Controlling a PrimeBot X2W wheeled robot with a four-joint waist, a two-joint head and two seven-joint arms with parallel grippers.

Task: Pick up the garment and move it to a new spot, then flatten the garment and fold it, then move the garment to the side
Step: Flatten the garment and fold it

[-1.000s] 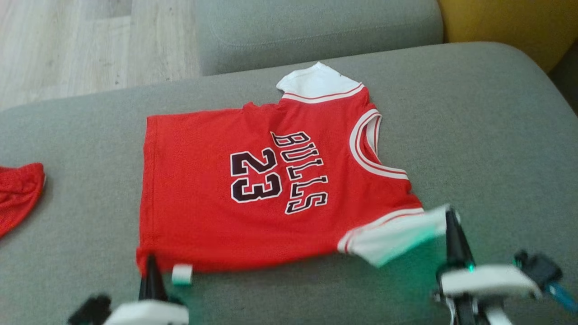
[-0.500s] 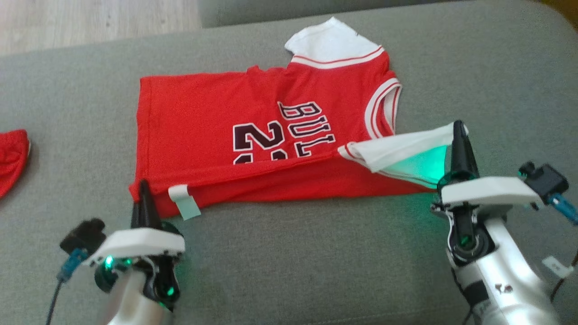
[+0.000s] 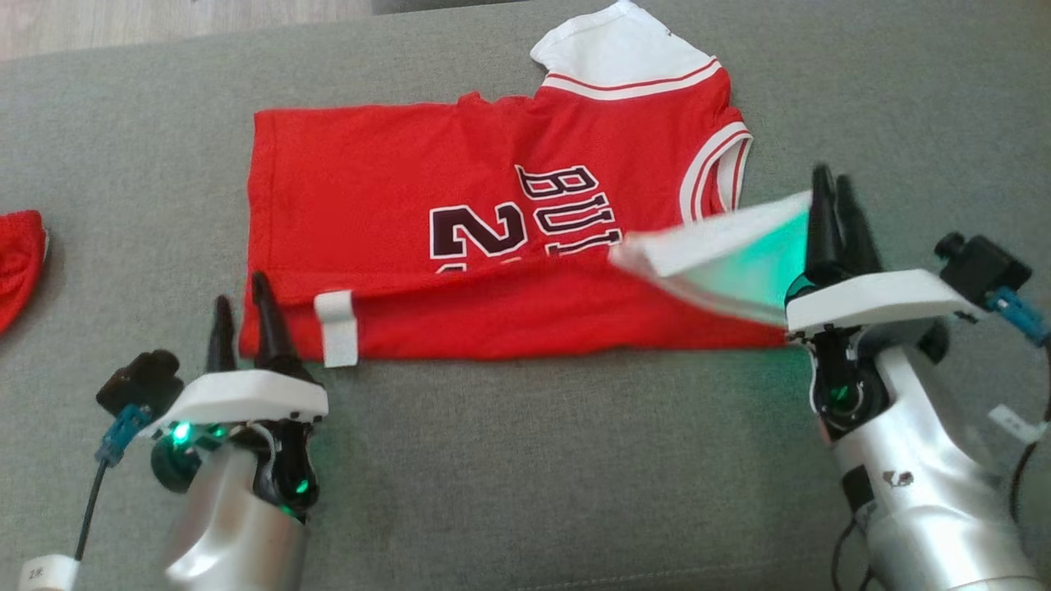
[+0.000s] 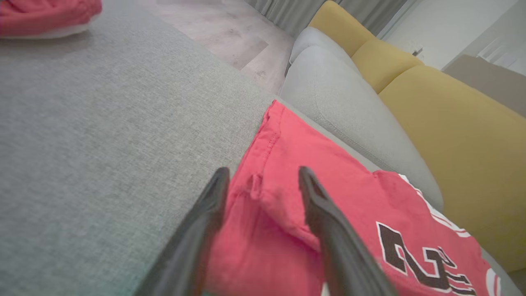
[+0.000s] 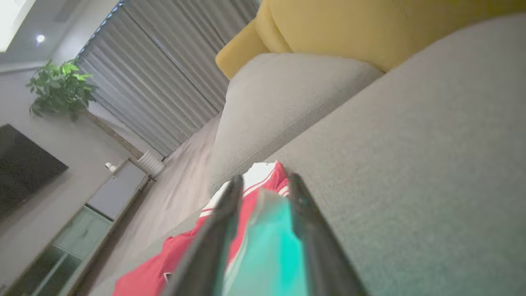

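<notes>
Both arms are glossy silver forearms topped by flat white plates. Each end effector, left (image 3: 240,316) and right (image 3: 836,205), has 2 long, tapering dark fingers. Green lights glow at both wrists. Black camera blocks with blue connectors and dark cables sit at each plate's outer side.

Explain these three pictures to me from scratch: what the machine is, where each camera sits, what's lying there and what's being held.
This is a wheeled robot with two arms, each ending in a two-fingered gripper. The top picture comes from its head, looking down on a grey sofa cushion. The other two come from cameras on its wrists, looking along the fingers.

On the cushion lies a red Bulls jersey, its near edge folded over the number. A second red garment sits at the far left.

The left gripper stands open at the jersey's corner, holding nothing. The right gripper has the white sleeve between its slightly parted fingers, lifted off the cushion; whether it grips is unclear.
</notes>
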